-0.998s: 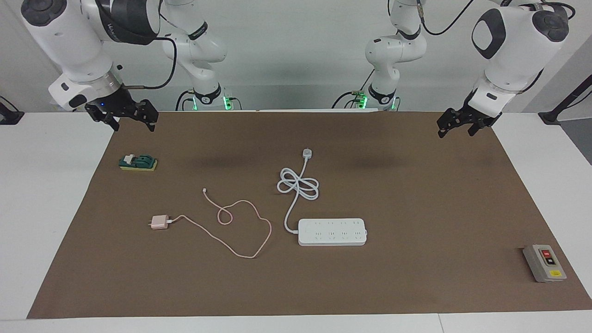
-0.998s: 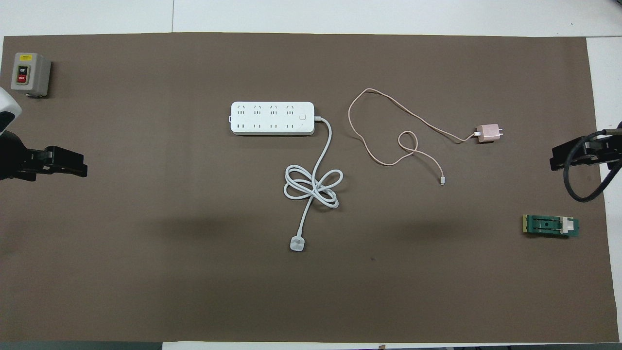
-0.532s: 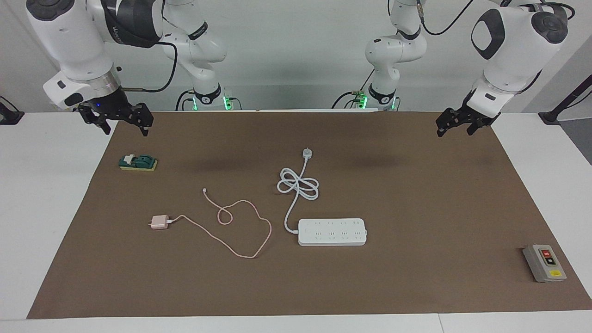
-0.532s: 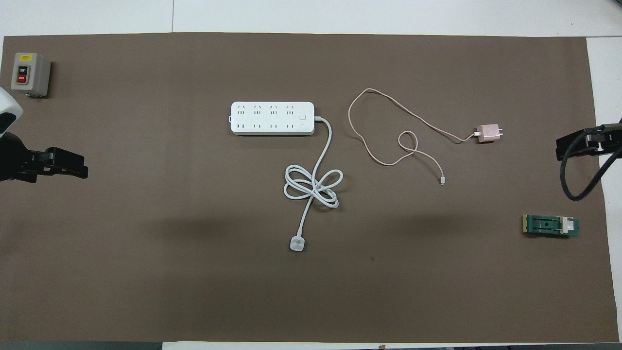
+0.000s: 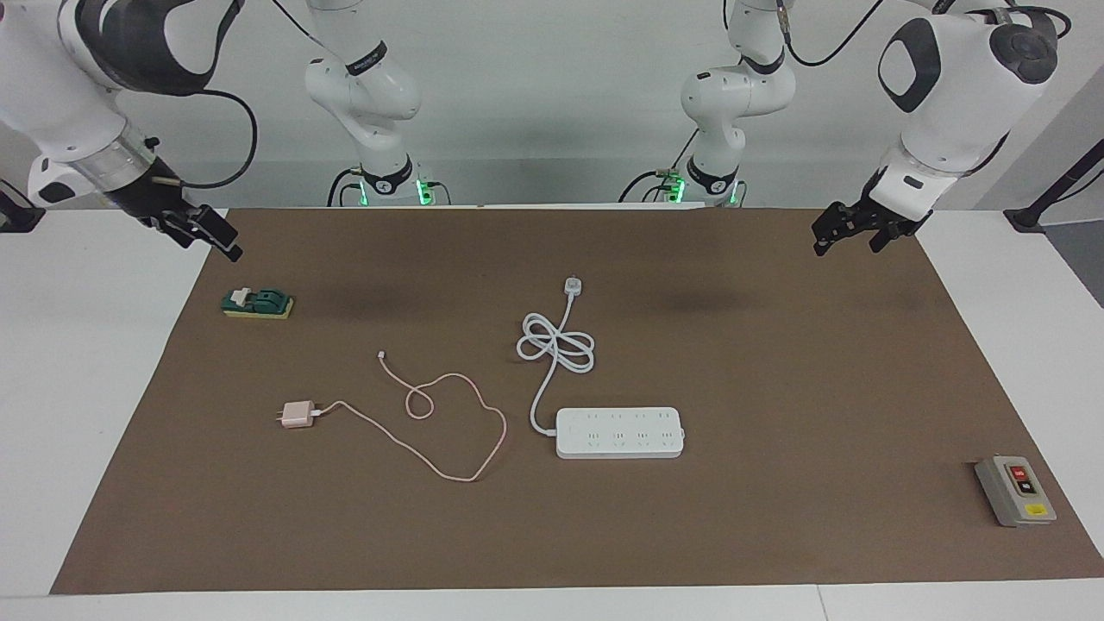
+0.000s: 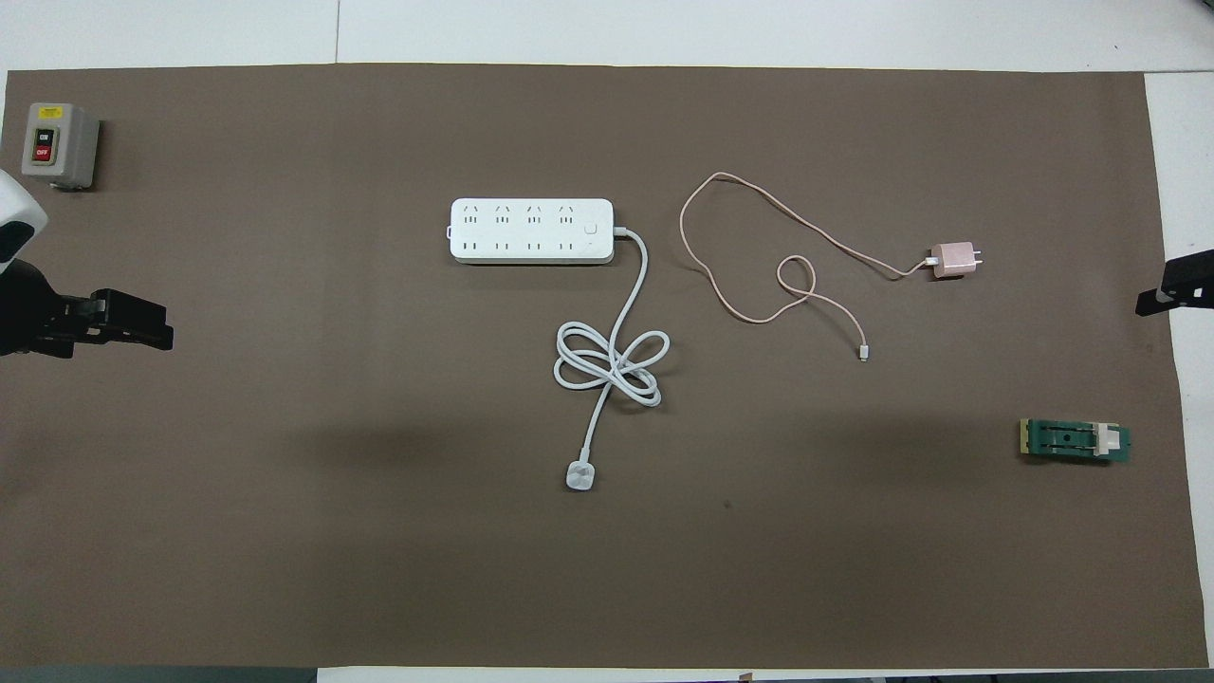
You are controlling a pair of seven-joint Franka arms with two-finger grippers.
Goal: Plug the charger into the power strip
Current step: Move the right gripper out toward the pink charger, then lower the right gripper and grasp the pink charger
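White counter (image 5: 60,414) under a brown mat (image 5: 776,388), pale wall at the robots' end. We list the charger (image 5: 298,415): a small pink cube lying flat on the mat toward the right arm's end, its two prongs pointing along the counter's length toward that same end, away from the strip, and its thin pink cable (image 5: 448,431) running off toward the middle in a loose loop. We list the power strip (image 5: 619,432): a flat white block near the middle of the mat, socket face up, long axis along the counter's length, beside the charger at about the same distance from the robots but well apart from it; its thick white cord (image 5: 556,345) coils toward the robots and ends in a white plug (image 5: 573,284). We judge the task not started: nothing is lifted, nothing plugged in, and pickup, turning the prongs downward, carrying and insertion all remain. Right gripper (image 5: 205,231): in the air over the mat's edge by the green switch (image 5: 257,304), jaws spread wide, empty. Left gripper (image 5: 849,231): over the mat at its own end, jaws wide apart, empty. Grey button box (image 5: 1015,490): at the left arm's end, untouched.
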